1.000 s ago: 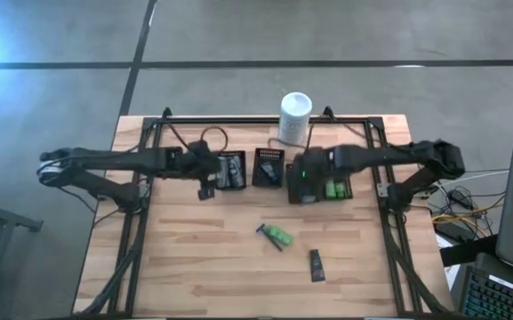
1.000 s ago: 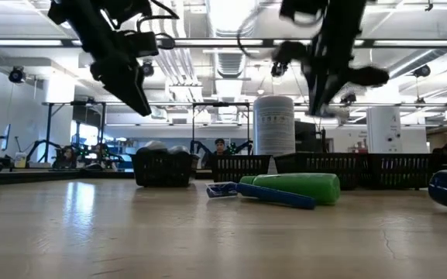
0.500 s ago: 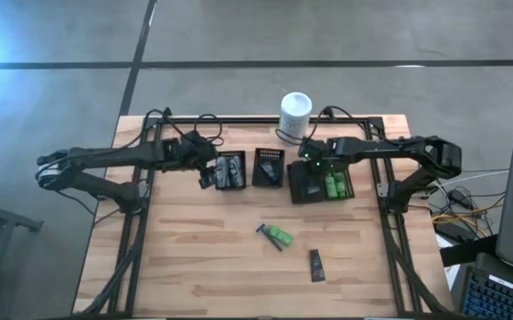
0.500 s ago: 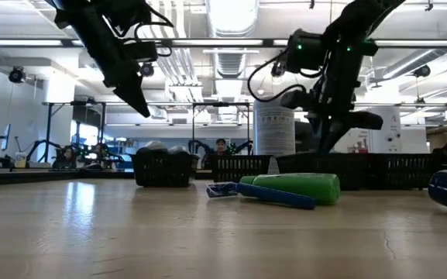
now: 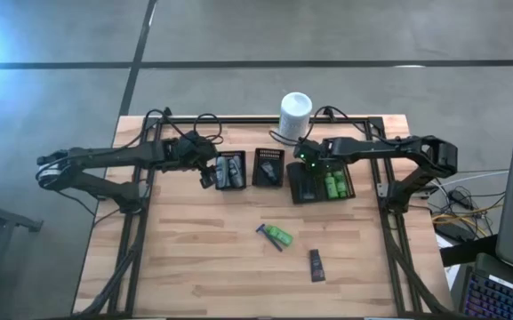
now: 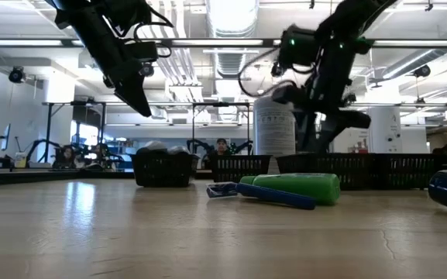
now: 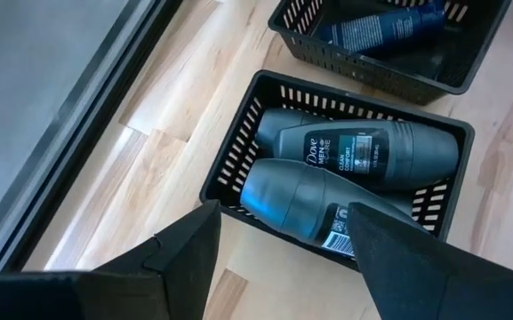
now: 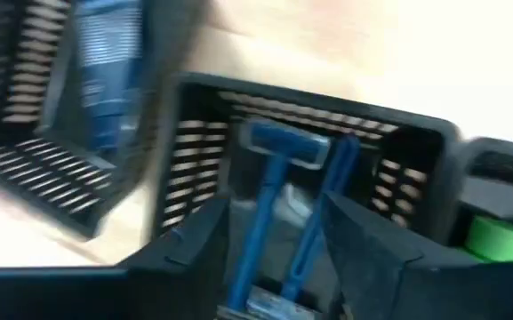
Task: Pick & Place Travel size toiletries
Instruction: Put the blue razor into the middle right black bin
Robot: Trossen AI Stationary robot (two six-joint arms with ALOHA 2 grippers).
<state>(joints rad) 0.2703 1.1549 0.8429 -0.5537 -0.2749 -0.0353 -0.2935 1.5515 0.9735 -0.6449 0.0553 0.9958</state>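
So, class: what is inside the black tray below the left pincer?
At least three grey bottles lie in the tray, one partly covered by the open left pincer. The tray floor under them is hidden.

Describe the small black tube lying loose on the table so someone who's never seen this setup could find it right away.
Start at the tall white container at the table's far edge, then come toward the near edge past the row of black trays. Three items lie loose there: a green bottle beside a blue razor, and the black tube nearer the front edge. It is the only flat, dark item lying alone.
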